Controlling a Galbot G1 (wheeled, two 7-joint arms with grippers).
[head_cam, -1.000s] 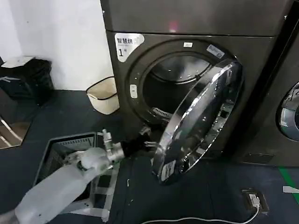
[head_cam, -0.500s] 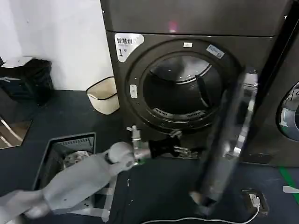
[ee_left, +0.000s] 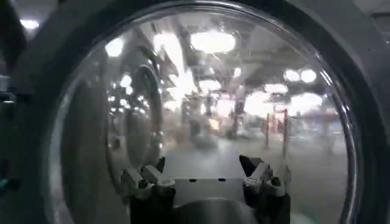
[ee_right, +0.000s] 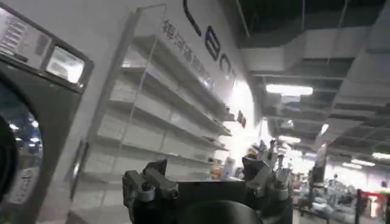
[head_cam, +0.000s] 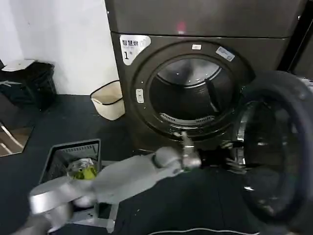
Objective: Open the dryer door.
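The left gripper [head_cam: 234,159], jaws spread and holding nothing, reaches from the floor's left to the dryer door [head_cam: 274,147], swung wide at dryer 1's right edge. Best push steadily outward, then withdraw. Right gripper [ee_right: 207,182] idles, jaws spread.

We see a dark floor [head_cam: 73,122] carrying everything. The dryer [head_cam: 195,29] stands on it as our landmark. Left of the dryer, near its lower corner, sits a cream wastebasket [head_cam: 108,99]. Further left lies a black crate [head_cam: 29,81]. In front of the dryer, to its left, rests a grey crate [head_cam: 63,156]. A white cable [head_cam: 195,230] trails across the floor before the dryer.
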